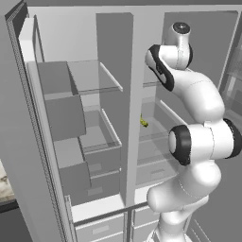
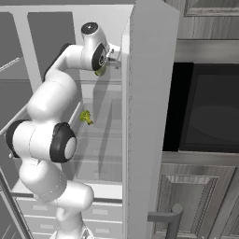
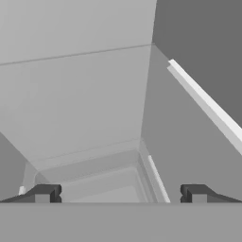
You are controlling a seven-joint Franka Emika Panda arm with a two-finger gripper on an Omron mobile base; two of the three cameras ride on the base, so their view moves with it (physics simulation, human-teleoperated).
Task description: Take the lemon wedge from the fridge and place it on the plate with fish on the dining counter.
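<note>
You're looking into the open fridge [image 1: 132, 56], its doors standing wide. Your gripper [image 3: 120, 194] is reaching into the right compartment with jaws spread fully apart, holding nothing. The lemon wedge [image 1: 143, 122] is lying on a glass shelf [image 1: 158, 133] in that compartment, below the gripper.

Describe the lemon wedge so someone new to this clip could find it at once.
Start at the open fridge, its doors swung wide, and go to the right-hand compartment beyond the centre divider. On a glass shelf about halfway up lies the lemon wedge, a tiny yellow piece. It is a coloured spot among grey shelves and drawers.
</note>
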